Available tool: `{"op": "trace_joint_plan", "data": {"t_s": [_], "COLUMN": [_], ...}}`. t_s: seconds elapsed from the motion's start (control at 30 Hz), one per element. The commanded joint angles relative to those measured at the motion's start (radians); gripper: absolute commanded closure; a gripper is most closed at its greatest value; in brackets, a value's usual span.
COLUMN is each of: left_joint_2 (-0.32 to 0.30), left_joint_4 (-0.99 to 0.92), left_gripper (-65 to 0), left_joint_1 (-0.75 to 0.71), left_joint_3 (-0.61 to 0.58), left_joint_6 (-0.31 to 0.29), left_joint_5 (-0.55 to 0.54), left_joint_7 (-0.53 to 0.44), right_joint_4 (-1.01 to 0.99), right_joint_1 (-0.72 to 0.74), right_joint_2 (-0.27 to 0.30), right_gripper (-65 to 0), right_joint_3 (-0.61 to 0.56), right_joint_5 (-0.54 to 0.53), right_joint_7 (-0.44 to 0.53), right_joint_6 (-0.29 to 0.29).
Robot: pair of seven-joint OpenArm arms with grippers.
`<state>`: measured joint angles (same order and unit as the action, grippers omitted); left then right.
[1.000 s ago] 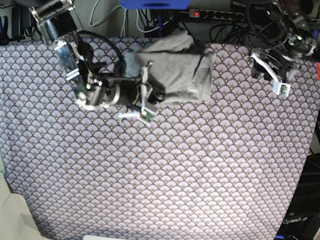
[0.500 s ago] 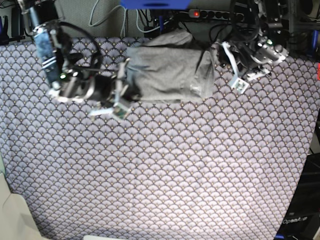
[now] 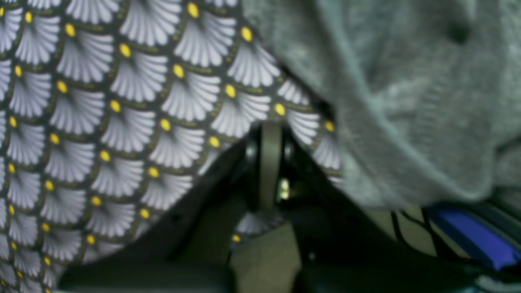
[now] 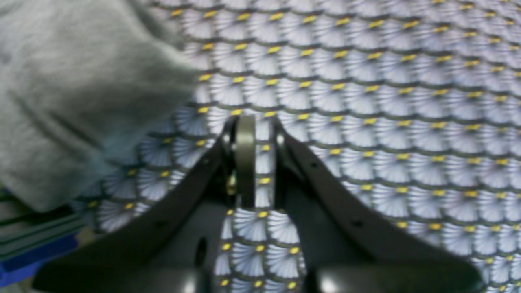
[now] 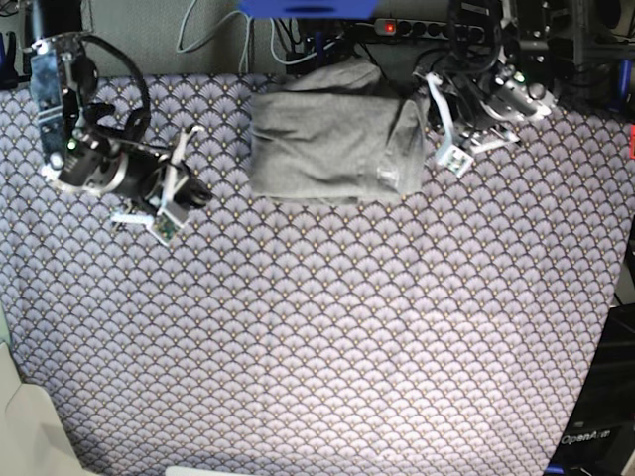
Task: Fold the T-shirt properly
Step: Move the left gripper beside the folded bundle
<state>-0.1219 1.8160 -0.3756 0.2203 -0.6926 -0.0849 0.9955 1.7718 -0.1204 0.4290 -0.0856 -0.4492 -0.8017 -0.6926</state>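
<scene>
You parked light grey soft knit T-shirt [image 5: 337,144] as folded bundle between both sets of fingers. Left gripper [image 5: 451,149] just beside it, fingers closed, empty. Right gripper [image 5: 171,193] well apart, fingers closed, empty; probably fold finished.

The T-shirt [image 5: 337,144] lies folded into a compact grey bundle at the far edge of the tablecloth [image 5: 327,337]. The left gripper [image 5: 444,124] sits just beside the T-shirt's right edge; the right gripper [image 5: 171,193] stands well apart from the T-shirt's left edge.

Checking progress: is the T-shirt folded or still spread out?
Folded. The T-shirt lies as a compact layered rectangle at the tablecloth's far edge, a sleeve-like flap sticking out at the back, neither tool touching it.
</scene>
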Motion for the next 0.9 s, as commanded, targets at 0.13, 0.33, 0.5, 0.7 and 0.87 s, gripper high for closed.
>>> {"op": "trace_joint_plan", "data": {"t_s": [0.13, 0.33, 0.5, 0.7, 0.87], "left_joint_2": [-0.003, -0.025, -0.028, -0.017, -0.005], "left_joint_4": [0.107, 0.103, 0.078, -0.063, -0.083], "left_gripper": [0.0, 0.0, 0.0, 0.0, 0.0], "left_joint_1": [-0.027, -0.035, -0.041, 0.02, 0.077], "left_joint_3": [-0.02, -0.061, -0.114, -0.118, -0.117], "left_joint_6": [-0.006, -0.006, -0.006, -0.006, -0.006], "left_joint_5": [-0.013, -0.013, -0.011, -0.011, -0.014], "left_joint_7": [-0.016, -0.014, -0.014, -0.027, -0.027], "right_joint_4": [-0.002, -0.003, -0.003, -0.003, -0.003], "right_joint_1": [-0.005, -0.008, -0.008, -0.009, -0.022], "right_joint_2": [0.008, 0.006, -0.006, -0.02, -0.02], "right_gripper": [-4.0, -4.0, -4.0, -4.0, -4.0], "right_joint_3": [0.005, 0.005, 0.004, 0.004, 0.002], "right_joint_5": [-0.01, -0.01, -0.01, -0.01, -0.01], "right_joint_7": [0.021, 0.021, 0.02, 0.015, 0.018], "right_joint_6": [-0.006, -0.006, -0.006, -0.006, -0.006]}}
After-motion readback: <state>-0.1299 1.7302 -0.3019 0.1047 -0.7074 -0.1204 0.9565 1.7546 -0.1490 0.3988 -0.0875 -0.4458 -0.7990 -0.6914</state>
